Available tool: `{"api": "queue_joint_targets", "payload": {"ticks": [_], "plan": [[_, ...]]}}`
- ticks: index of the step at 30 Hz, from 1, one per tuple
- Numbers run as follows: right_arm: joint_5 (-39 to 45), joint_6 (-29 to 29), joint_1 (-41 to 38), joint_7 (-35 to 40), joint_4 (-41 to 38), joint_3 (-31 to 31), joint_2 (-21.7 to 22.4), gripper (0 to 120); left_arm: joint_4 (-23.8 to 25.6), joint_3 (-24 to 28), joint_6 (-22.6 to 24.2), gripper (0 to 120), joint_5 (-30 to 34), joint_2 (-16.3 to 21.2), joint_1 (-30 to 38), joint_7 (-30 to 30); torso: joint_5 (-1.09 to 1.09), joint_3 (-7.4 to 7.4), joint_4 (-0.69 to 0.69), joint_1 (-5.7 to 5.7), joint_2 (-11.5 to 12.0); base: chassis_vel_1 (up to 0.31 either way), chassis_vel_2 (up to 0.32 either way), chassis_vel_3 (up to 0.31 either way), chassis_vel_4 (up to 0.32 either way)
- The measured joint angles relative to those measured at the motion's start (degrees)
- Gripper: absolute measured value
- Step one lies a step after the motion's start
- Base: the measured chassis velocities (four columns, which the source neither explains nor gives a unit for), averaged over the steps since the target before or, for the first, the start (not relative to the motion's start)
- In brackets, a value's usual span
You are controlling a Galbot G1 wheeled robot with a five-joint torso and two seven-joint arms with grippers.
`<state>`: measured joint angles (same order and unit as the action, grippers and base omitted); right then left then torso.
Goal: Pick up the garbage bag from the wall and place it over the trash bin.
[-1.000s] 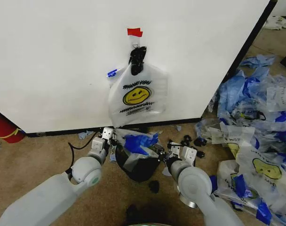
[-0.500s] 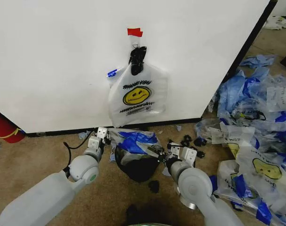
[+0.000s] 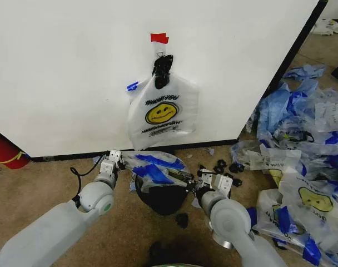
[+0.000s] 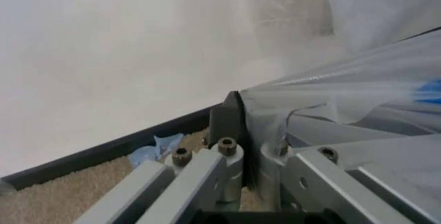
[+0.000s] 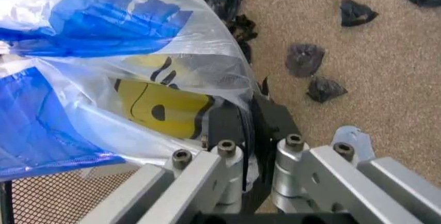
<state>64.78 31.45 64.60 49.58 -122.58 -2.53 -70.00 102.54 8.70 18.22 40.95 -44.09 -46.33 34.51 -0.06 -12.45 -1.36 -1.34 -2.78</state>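
Note:
The garbage bag (image 3: 155, 167), translucent white with blue tape strips, is stretched flat above the trash bin (image 3: 166, 201), a black round basket on the carpet below the wall. My left gripper (image 3: 114, 159) is shut on the bag's left edge, close to the baseboard. The right gripper (image 3: 193, 181) is shut on its right edge. In the left wrist view the left gripper (image 4: 241, 111) pinches taut plastic of the garbage bag (image 4: 358, 79). In the right wrist view the right gripper (image 5: 241, 116) clamps the garbage bag (image 5: 144, 74) beside its yellow smiley, with the trash bin's mesh (image 5: 69, 198) underneath.
A second smiley bag (image 3: 162, 111) hangs from a black clip (image 3: 162, 65) on the white wall. A red cylinder (image 3: 5, 149) stands at the far left. A heap of bags (image 3: 305, 156) covers the floor on the right. Black plastic scraps (image 3: 222, 166) lie near the bin.
My left gripper has moved left and toward the wall with the bag's edge. The bag has spread wider and flatter over the bin. The right gripper has barely moved.

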Motion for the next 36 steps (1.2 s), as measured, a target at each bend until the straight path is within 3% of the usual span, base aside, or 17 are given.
{"api": "queue_joint_targets", "payload": {"ticks": [4, 10, 16, 27, 36], "plan": [[-0.18, 0.0, 0.1, 0.0, 0.0, -0.09, 0.0, 0, 1.57, -0.04, -0.07, 0, 0.74, 0.2, -0.53, -0.15, 0.0, 0.0, 0.0, 0.0, 0.0, 0.0, 0.0, 0.0, 0.0], [-0.61, 0.0, 0.05, -0.08, 0.19, -0.04, -0.23, 0, 9.98, 0.98, -0.22, 0, 1.22, 1.34, -2.47, -0.8, 0.0, 0.0, 0.0, 0.0, 0.0, 0.0, 0.0, 0.0, 0.0], [-0.9, 0.03, -0.04, -0.17, 0.39, 0.06, -0.64, 0, 15.06, 2.05, 0.67, 0, 1.99, 2.6, -2.84, -0.81, 0.0, 0.0, 0.0, 0.01, 0.0, 0.0, 0.0, 0.0, 0.0], [-1.6, 0.03, 0.13, -0.64, 0.63, 0.08, -1.25, 0, 15.3, 1.83, 1.22, 0, 1.18, 5.47, -3.96, -2.05, 0.0, 0.0, 0.0, 0.0, 0.0, 0.0, 0.0, 0.0, 0.0], [-1.75, -0.18, -0.37, -0.99, 0.91, 0.16, -1.34, 0, 15.33, 1.72, 4.54, 0, 0.99, 7.72, -4.75, -1.01, 0.0, 0.0, 0.01, 0.0, 0.0, 0.0, 0.0, 0.0, 0.0]]}}
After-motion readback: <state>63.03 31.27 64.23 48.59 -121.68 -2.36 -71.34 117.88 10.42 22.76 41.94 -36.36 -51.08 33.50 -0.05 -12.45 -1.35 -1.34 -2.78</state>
